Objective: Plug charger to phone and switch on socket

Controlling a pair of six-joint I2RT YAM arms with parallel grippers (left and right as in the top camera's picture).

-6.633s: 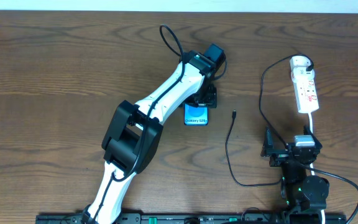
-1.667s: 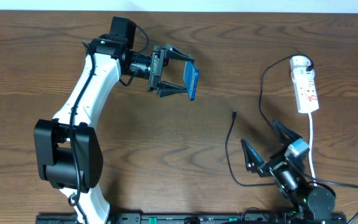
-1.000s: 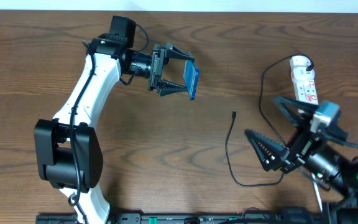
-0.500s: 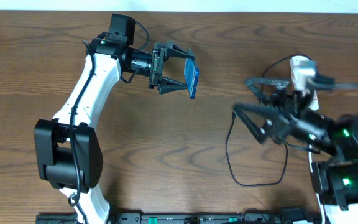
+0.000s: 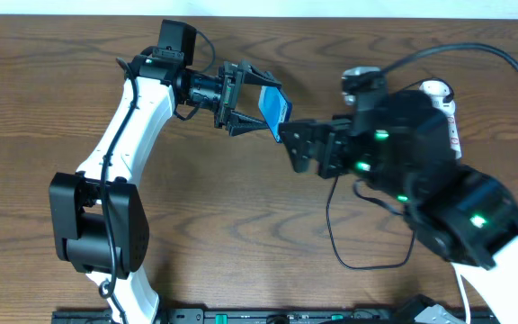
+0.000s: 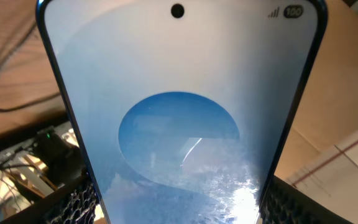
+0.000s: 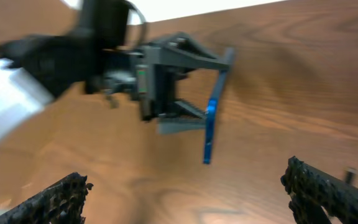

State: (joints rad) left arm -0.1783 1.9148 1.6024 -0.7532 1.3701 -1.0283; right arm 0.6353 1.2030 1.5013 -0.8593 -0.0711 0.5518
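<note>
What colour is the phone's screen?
The phone shows pale blue with a darker blue circle; left wrist view.

Blue phone above brown wood, arms in black and white.
Between the dark grey left jaws, the phone (image 5: pixel 275 114) has a dark rim and a screen fading from pale grey to blue around a deeper blue disc. Beneath both jaws the surface (image 5: pixel 43 108) is dark brown with wavy grain. The left arm (image 5: pixel 133 117) is white with black joints, and the right arm (image 5: pixel 421 171) is black with green lights. Behind the black right jaws are a black charger (image 5: pixel 331 236) and a white socket (image 5: pixel 438 89).
</note>
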